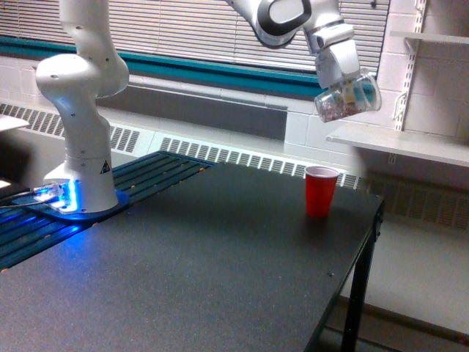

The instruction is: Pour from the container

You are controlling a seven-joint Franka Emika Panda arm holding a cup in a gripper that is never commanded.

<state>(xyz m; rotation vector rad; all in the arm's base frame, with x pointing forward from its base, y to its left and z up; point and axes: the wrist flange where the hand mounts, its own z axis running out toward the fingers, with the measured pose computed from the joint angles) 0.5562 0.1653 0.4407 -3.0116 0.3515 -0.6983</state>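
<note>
The white gripper (350, 92) clamps a clear container (343, 101), tipped sideways, coloured bits visible through its wall. Well below, an opaque red cup (320, 191) stands upright on the matte black table (220, 257).

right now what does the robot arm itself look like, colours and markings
The glossy white arm is built of rounded, tubular segments, with a dark grey band at the upper joint. Its base carries a small black-and-yellow triangular sticker and glows blue where it meets the slatted surface beside the black table. The white boxy gripper shows no visible cables.
</note>
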